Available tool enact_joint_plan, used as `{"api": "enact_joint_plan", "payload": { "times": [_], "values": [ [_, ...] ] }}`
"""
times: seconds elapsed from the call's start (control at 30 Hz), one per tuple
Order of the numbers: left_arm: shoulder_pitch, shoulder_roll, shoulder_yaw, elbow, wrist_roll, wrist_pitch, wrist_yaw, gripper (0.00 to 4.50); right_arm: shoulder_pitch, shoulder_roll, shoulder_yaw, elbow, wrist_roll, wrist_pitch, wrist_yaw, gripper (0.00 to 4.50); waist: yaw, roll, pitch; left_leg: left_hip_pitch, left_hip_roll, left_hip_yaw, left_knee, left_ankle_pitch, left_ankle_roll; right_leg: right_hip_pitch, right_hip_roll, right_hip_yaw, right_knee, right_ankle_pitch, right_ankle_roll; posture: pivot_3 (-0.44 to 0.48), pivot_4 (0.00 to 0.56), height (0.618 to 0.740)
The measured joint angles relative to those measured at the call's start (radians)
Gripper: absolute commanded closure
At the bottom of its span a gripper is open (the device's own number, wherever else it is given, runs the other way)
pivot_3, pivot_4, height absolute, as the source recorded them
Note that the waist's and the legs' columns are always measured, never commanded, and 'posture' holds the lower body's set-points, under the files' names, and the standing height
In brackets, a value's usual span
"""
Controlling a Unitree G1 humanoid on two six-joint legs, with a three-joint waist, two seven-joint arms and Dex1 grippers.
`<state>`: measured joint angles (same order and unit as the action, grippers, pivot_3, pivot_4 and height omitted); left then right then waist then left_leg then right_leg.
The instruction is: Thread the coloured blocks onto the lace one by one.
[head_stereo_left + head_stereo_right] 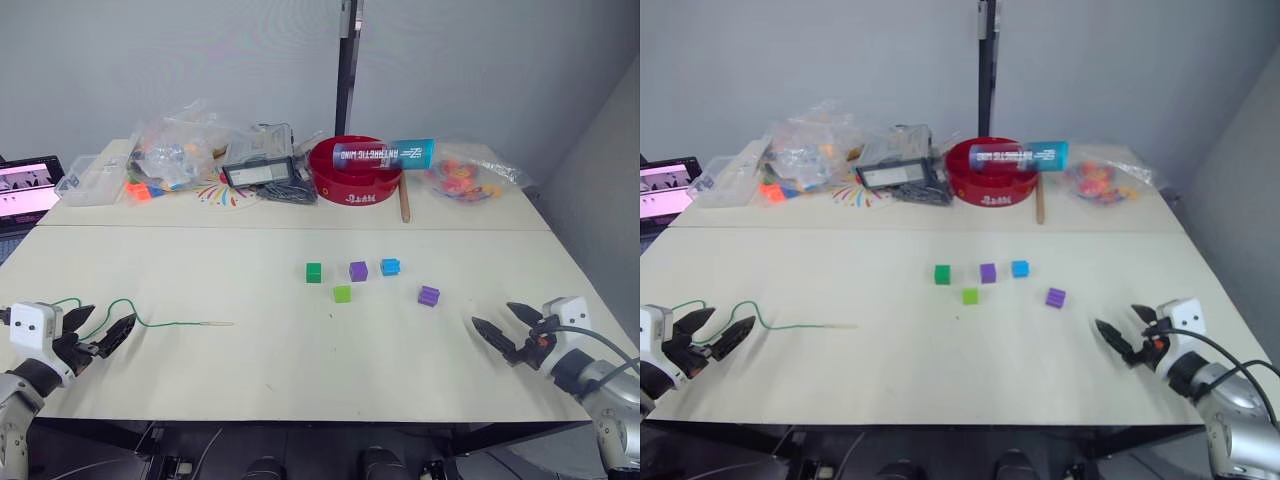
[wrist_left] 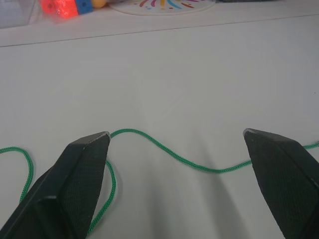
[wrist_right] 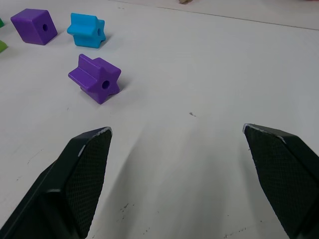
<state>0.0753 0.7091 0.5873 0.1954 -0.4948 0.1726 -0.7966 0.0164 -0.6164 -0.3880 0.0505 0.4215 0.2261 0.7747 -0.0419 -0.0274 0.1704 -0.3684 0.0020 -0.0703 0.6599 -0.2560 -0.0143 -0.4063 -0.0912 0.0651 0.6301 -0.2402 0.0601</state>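
— Where's the lace [image 1: 160, 322] lying?

— On the worktop [image 1: 250, 370] near its left edge, running from the left pincer [image 1: 96, 331] out toward the middle, with the pale stiff tip [image 1: 218, 323] at the far end. In the left wrist view the green cord snakes across between the two fingers [image 2: 75, 179], touching the worktop, not gripped.

— So that pincer is spread?

— Wide, fingers well apart, low over the cord, holding nothing.

— And the blocks?

— Grouped around the worktop's middle, slightly toward the right: the dark green block [image 1: 314, 272], a purple cube [image 1: 358, 271] and the blue block [image 1: 390, 266] in a row, the light green block [image 1: 342, 294] just in front of them, and a second purple block [image 1: 429, 295] off to the right.

— The right pincer [image 1: 500, 328]?

— Near the front right corner, also wide and empty, pointing toward the blocks. The second purple block is nearest to it, yet still apart.
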Motion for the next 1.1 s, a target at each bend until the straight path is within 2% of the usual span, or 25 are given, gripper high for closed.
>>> {"api": "enact_joint_plan", "payload": {
  "times": [0.23,0.33,0.4,0.53,0.57,0.7,0.73,0.87,0.97,1.1],
  "values": [
    [0.000,-0.004,0.000,-0.003,-0.014,0.002,-0.006,0.00,-0.013,0.010,0.000,0.020,0.000,-0.001,-0.012,0.03,0.000,0.000,0.000,0.000,0.000,0.000,0.000,0.000,0.000,0.000,0.000,0.000,0.000,0.000,0.000,0.000,0.150,0.731],
    [0.002,-0.007,-0.009,-0.029,-0.034,0.012,-0.049,0.00,-0.017,0.015,0.002,0.019,0.000,-0.001,-0.011,0.03,0.000,0.000,0.000,0.000,0.000,0.000,0.000,0.000,0.000,0.000,0.000,0.000,0.000,0.000,0.000,0.000,0.150,0.731],
    [-0.009,0.011,-0.049,-0.034,-0.039,0.025,-0.104,0.00,-0.031,0.016,0.013,0.005,0.014,0.006,0.003,0.03,0.000,0.000,0.000,0.000,0.000,0.000,0.000,0.000,0.000,0.000,0.000,0.000,0.000,0.000,0.000,0.000,0.150,0.731],
    [-0.135,0.116,-0.193,0.016,-0.016,0.037,-0.288,0.00,-0.098,-0.030,0.102,-0.102,0.064,0.064,0.114,0.03,-0.002,0.000,0.000,0.000,0.000,0.000,0.000,0.000,0.000,0.000,0.001,0.000,0.001,0.000,0.000,0.000,0.150,0.731],
    [-0.140,0.121,-0.195,0.019,-0.015,0.037,-0.294,0.00,-0.101,-0.033,0.105,-0.107,0.066,0.067,0.120,0.03,-0.002,0.000,0.000,0.000,0.000,0.000,0.000,0.000,0.000,0.000,0.001,0.000,0.001,0.000,0.000,0.000,0.150,0.731],
    [-0.325,0.210,-0.351,0.178,0.062,-0.001,-0.509,0.00,-0.155,-0.127,0.189,-0.145,0.097,0.142,0.265,0.03,-0.001,0.000,0.000,-0.001,-0.001,0.000,0.000,0.000,0.000,-0.001,0.001,0.000,0.000,0.000,0.000,0.000,0.150,0.731],
    [-0.340,0.212,-0.363,0.184,0.067,-0.006,-0.525,0.00,-0.164,-0.128,0.195,-0.155,0.103,0.149,0.276,0.03,0.000,0.000,0.000,-0.001,-0.001,0.000,0.000,0.000,0.000,-0.001,0.001,0.000,0.000,0.000,0.000,0.000,0.150,0.731],
    [-0.518,0.203,-0.532,0.375,0.185,-0.141,-0.715,0.00,-0.217,-0.156,0.270,-0.225,0.133,0.217,0.346,0.03,0.002,0.000,0.000,-0.001,-0.001,0.000,0.000,0.000,0.000,-0.001,0.001,0.000,0.000,0.000,0.000,0.000,0.150,0.731],
    [-0.605,0.180,-0.598,0.512,0.253,-0.243,-0.783,0.00,-0.234,-0.151,0.290,-0.251,0.150,0.246,0.341,0.03,0.000,0.000,0.000,-0.002,-0.001,0.000,0.001,0.000,0.000,-0.002,0.001,0.000,0.001,0.000,0.000,0.000,0.150,0.731],
    [-0.730,0.137,-0.644,0.725,0.338,-0.371,-0.803,0.00,-0.235,-0.109,0.302,-0.306,0.153,0.265,0.299,0.03,0.003,0.000,0.000,-0.003,-0.001,-0.001,0.001,0.000,0.000,-0.002,0.001,-0.001,0.001,0.000,0.001,0.000,0.150,0.731]
  ]
}}
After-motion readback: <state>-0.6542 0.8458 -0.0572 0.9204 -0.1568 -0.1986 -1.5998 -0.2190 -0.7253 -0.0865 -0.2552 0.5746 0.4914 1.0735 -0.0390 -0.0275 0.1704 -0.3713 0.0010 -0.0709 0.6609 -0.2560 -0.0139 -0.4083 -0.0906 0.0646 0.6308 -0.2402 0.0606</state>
